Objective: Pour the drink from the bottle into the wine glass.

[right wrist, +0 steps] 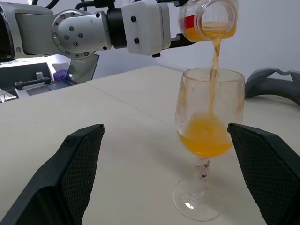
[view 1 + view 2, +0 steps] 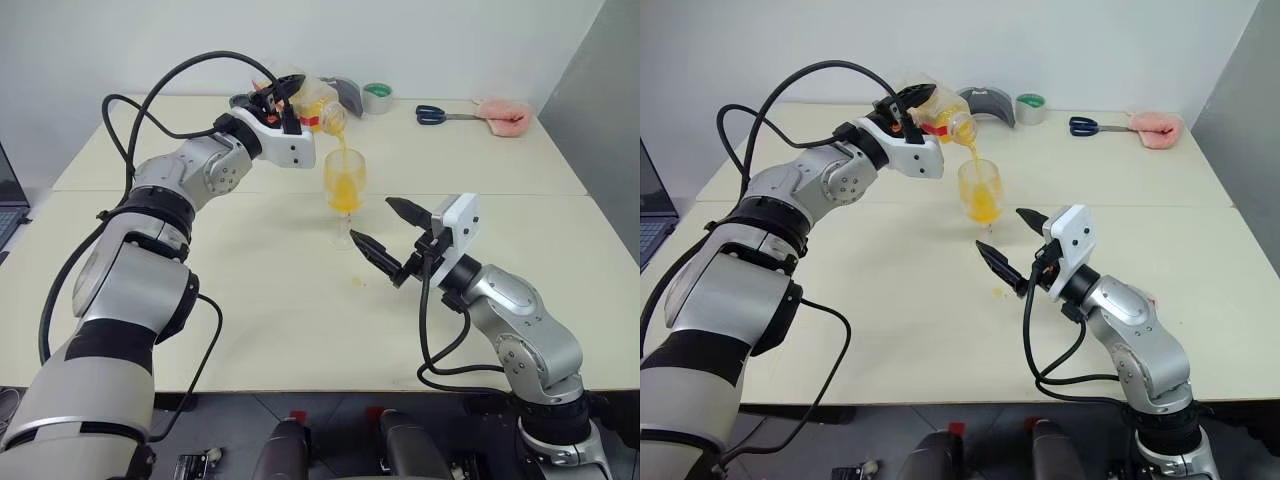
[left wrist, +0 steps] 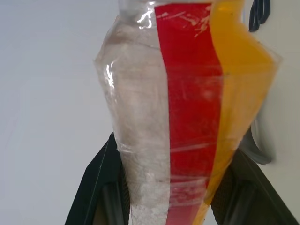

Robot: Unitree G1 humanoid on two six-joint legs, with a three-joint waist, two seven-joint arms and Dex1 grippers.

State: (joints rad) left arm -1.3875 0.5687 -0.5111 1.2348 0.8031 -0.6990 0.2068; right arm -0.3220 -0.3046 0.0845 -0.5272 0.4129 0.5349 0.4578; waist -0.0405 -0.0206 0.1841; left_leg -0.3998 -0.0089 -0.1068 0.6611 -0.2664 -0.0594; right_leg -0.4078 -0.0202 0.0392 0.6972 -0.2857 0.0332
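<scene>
While left hand (image 2: pixel 283 100) clamps tilted bottle (image 2: pixel 318 103) above wine glass (image 2: pixel 345 190), right hand (image 2: pixel 388 232) gapes empty.

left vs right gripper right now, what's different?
The left gripper is shut on the bottle, tipped so the drink streams into the wine glass; the right gripper is open and holds nothing. The left gripper is raised above the glass; the right gripper sits lower, beside the glass and apart from it. Both have two black fingers.
</scene>
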